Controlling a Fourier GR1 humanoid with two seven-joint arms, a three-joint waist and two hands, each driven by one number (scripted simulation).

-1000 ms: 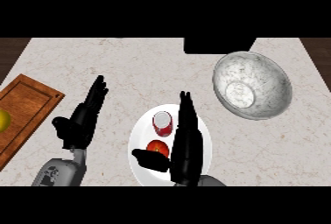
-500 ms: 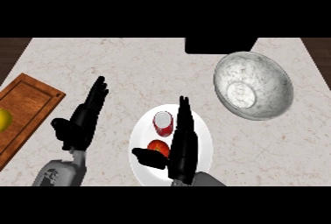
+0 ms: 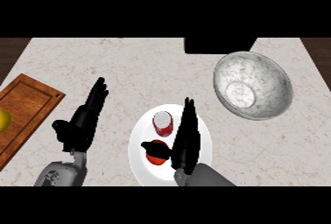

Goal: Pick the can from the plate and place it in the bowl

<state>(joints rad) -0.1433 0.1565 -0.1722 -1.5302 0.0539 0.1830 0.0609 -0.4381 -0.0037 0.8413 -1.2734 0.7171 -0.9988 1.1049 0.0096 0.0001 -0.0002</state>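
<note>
Step in hand, as judged: closing on the can [image 3: 163, 124] before the lift. Best done by bringing fingers and thumb to opposite sides of the can's wall, low enough not to tip it, then lifting straight up clear of the plate [image 3: 143, 168] before carrying toward the bowl [image 3: 253, 89], upper right and well apart. Risk, as judged: nudging the can over with the fingers' edge, or catching the red object [image 3: 155, 158] that lies lower on the same plate under the thumb. Right hand [image 3: 185, 144]: over the plate, fingers straight and pressed together, pointing up the view; thumb spread out to the left; nothing held. Can: red with a pale top, apparently upright, on the plate's upper part, just left of the right hand's fingers, touching or nearly so; contact not clear. Left hand [image 3: 82, 122]: on the left over the counter [image 3: 142, 70], fingers straight, at rest. Wooden board [image 3: 26, 109] at far left edge, with a yellow-green object [image 3: 4, 119] on it.
</note>
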